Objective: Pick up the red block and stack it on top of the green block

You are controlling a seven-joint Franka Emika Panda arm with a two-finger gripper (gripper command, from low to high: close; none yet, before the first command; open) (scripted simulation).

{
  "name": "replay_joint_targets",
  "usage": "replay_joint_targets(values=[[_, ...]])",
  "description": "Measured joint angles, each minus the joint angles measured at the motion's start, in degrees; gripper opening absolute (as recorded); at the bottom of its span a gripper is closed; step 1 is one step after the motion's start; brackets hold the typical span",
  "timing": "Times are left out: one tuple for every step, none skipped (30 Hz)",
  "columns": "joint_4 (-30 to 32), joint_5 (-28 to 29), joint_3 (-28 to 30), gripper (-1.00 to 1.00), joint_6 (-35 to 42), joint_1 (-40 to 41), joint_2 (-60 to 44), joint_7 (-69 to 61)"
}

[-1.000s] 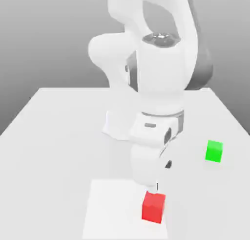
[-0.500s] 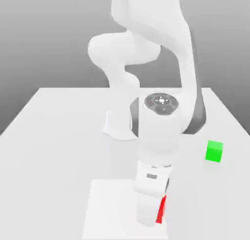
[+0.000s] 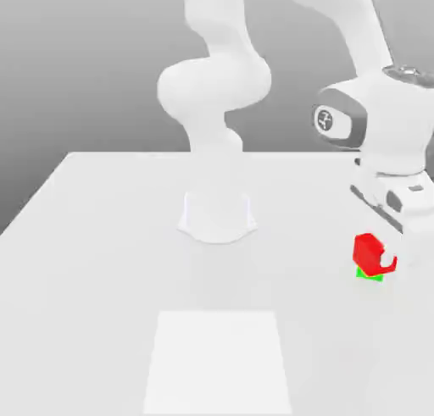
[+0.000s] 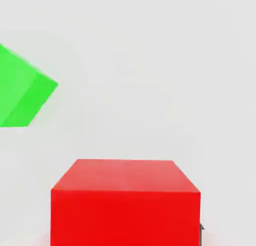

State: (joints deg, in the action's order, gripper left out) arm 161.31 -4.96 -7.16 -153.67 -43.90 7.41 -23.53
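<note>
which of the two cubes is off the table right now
The red block: it hangs in the gripper, shut on it, just above the green block, which sits on the white table.

Matte, unmarked red block (image 4: 125, 202) and green block (image 4: 22, 87) on a smooth white counter (image 3: 102, 236); the arm's (image 3: 216, 84) white shell looks smooth, faintly glossy plastic.

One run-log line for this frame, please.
phase: carry | fingers: shut on red block | red block: above green block, not centred | stack: not placed
</note>
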Motion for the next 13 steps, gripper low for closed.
replay_joint_targets(values=[[1.0,-0.2,-1.6,-1.00,0.2,-1.9,1.3,-0.3],[2.1,-0.4,-3.2,-1.00,0.5,-4.0,2.8,-0.7],[2.7,-0.2,-4.3,-1.00,-0.1,-5.1,2.8,-0.7],[3.0,0.2,-4.9,-1.00,-1.5,-5.5,1.7,-0.5],[3.1,0.8,-5.2,-1.00,-3.2,-5.5,0.1,0.0],[3.1,1.7,-5.3,-1.00,-5.0,-5.5,-1.7,0.6],[3.0,2.8,-5.4,-1.00,-6.9,-5.3,-3.7,1.3],[3.0,4.1,-5.1,-1.00,-8.9,-5.1,-5.8,2.2],[2.9,5.5,-4.4,-1.00,-10.8,-5.5,-7.9,3.2],[2.8,7.0,-3.8,1.00,-12.5,-5.7,-9.6,4.2],[2.8,7.0,-3.8,1.00,-12.5,-5.7,-9.6,4.2],[2.8,7.0,-3.8,1.00,-12.5,-5.7,-9.6,4.2],[2.8,7.0,-3.8,1.00,-12.5,-5.7,-9.6,4.2]])
